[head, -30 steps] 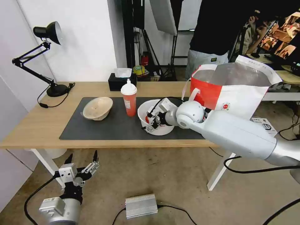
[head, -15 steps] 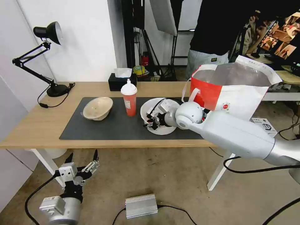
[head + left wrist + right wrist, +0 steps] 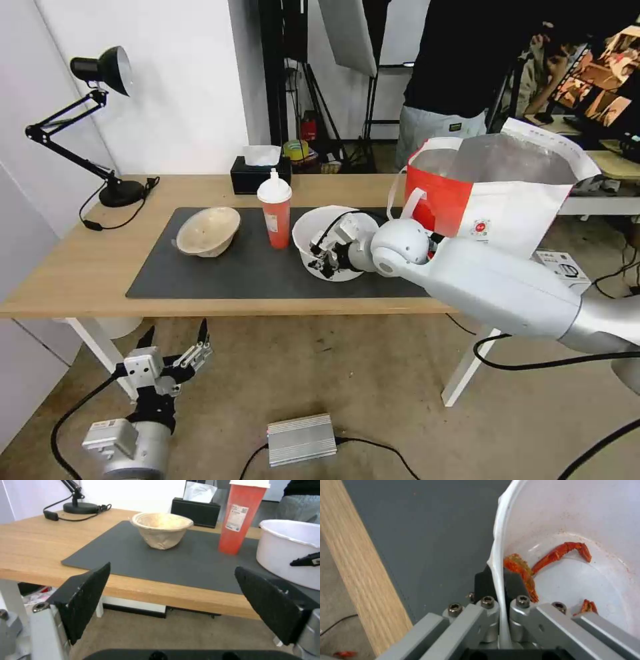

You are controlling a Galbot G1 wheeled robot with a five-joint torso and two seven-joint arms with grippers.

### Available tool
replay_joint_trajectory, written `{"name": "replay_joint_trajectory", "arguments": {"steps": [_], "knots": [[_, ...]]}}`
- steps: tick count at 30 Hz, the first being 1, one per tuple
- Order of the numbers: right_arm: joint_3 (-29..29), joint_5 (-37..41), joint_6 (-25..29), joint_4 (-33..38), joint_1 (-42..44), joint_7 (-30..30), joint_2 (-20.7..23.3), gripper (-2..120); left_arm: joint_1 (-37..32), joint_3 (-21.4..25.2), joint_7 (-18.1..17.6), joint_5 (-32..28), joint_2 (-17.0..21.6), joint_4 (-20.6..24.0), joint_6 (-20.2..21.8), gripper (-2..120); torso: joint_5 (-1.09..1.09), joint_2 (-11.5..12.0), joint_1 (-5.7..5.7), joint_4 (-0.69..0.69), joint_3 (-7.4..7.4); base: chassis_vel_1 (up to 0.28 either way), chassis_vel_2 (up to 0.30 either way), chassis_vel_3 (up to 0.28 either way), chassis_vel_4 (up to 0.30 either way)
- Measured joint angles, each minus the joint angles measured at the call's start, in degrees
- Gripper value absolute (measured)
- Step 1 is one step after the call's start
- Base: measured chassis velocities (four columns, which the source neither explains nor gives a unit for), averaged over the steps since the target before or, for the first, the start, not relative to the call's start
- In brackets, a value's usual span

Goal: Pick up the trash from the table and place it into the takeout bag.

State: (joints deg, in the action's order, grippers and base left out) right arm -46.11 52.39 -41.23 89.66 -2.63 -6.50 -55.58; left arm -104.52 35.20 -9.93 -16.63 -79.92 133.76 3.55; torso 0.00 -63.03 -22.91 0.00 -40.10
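In the lower left of the head view, the left gripper (image 3: 175, 339) hangs below the table (image 3: 60, 273) edge, fingers spread apart. On the dark mat (image 3: 247, 270), left to right: the beige bowl (image 3: 208, 231), the red cup (image 3: 275, 210), then the white bowl (image 3: 319, 233), tilted, its near rim pinched between the right gripper (image 3: 325, 257) fingers. Red scraps (image 3: 560, 552) lie inside. The takeout bag (image 3: 493, 190) stands at right.
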Motion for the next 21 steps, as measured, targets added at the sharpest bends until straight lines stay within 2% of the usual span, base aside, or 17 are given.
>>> {"name": "replay_joint_trajectory", "arguments": {"steps": [13,21], "knots": [[1.00,2.24,-0.04,-0.32,-1.43,0.23,-0.22,0,0.43,-0.14,-0.28,-0.61,0.64,-0.51,-0.09,100,0.00,0.01,-0.01,0.01,-0.01,0.000,0.000,0.000,0.000],[2.44,3.89,-0.04,0.81,-2.19,0.81,1.37,0,0.12,-0.13,-1.38,-0.93,0.96,-0.37,-0.09,100,0.00,0.01,0.00,0.01,0.00,0.000,0.000,0.000,0.000]]}}
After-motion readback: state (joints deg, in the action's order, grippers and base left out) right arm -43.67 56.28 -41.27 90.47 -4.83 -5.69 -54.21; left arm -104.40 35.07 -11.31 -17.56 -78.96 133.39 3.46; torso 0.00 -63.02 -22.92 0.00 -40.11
